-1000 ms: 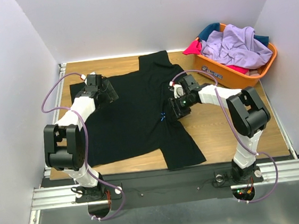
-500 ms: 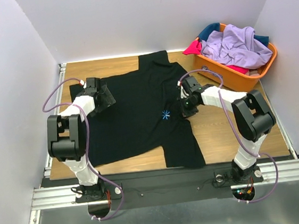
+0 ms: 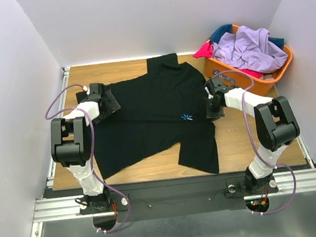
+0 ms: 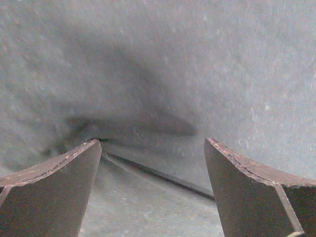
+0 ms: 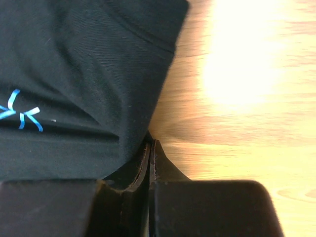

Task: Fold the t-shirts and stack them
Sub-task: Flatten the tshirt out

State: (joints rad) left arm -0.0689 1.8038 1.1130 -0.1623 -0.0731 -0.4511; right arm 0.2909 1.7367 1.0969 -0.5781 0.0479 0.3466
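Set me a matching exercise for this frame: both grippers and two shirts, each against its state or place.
Things:
1. left gripper
2. right gripper
3. black t-shirt
4. lavender t-shirt

States or places:
A. heaped in the orange basket
B. spread flat on the wooden table
C. shut on the black cloth's edge
D. open over black cloth

Pairs: 1-D, 2-C, 3-B, 4-A

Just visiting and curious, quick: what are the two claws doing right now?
Left gripper: open, holding nothing, its fingers spread over the black t-shirt.
Right gripper: closed, apparently pinching the black t-shirt's edge.
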